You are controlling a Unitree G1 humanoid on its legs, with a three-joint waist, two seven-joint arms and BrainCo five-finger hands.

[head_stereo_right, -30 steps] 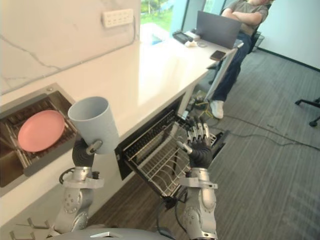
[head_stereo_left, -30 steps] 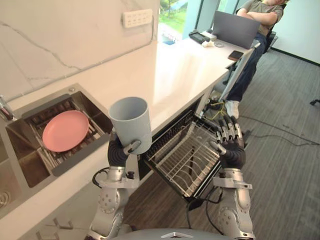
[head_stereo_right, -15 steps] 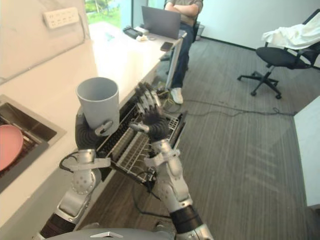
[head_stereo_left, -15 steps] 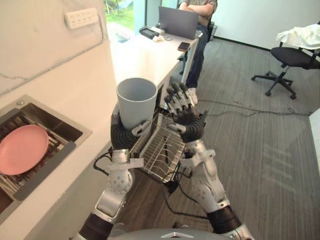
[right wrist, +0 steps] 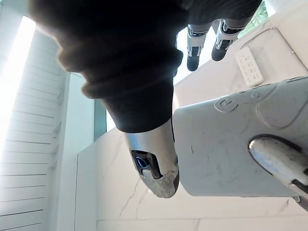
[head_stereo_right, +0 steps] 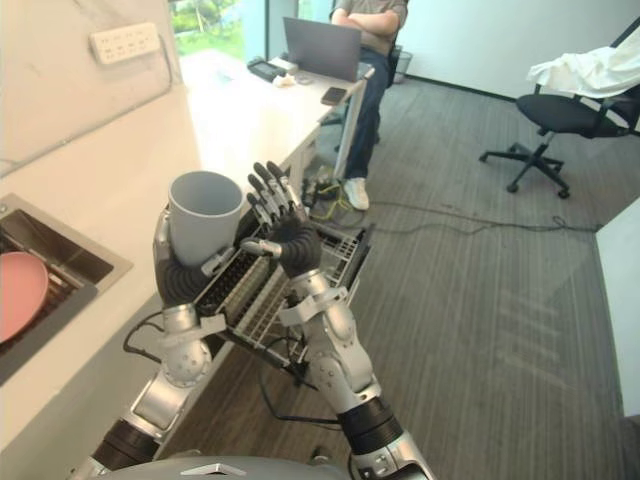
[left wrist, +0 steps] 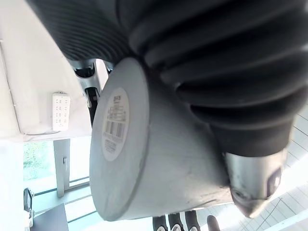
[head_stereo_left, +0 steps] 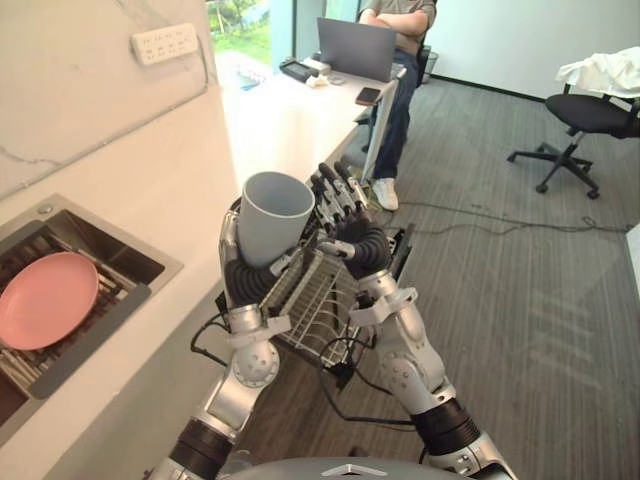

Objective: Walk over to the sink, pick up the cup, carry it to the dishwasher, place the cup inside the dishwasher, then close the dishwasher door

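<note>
Cup (head_stereo_left: 272, 215) up in the left hand (head_stereo_left: 246, 282), over the open dishwasher

Left hand's fingers and thumb are curled round the grey cup, mouth up, held above the pulled-out dishwasher rack (head_stereo_left: 316, 302). Right hand (head_stereo_left: 352, 238) is raised just beside the cup, fingers straight and spread, holding nothing. Can't tell if it touches. Pink plate (head_stereo_left: 45, 298) lies in the sink (head_stereo_left: 112, 234).

left hand (head_stereo_left: 248, 283) and right hand (head_stereo_left: 361, 247): dark ribbed covers over back and wrist. fingers (head_stereo_left: 340, 200) were silver with dark tips. behind each wrist ran silver-grey arms (head_stereo_left: 405, 360), blocky brackets, round joint housings, black sleeves farther back.
</note>
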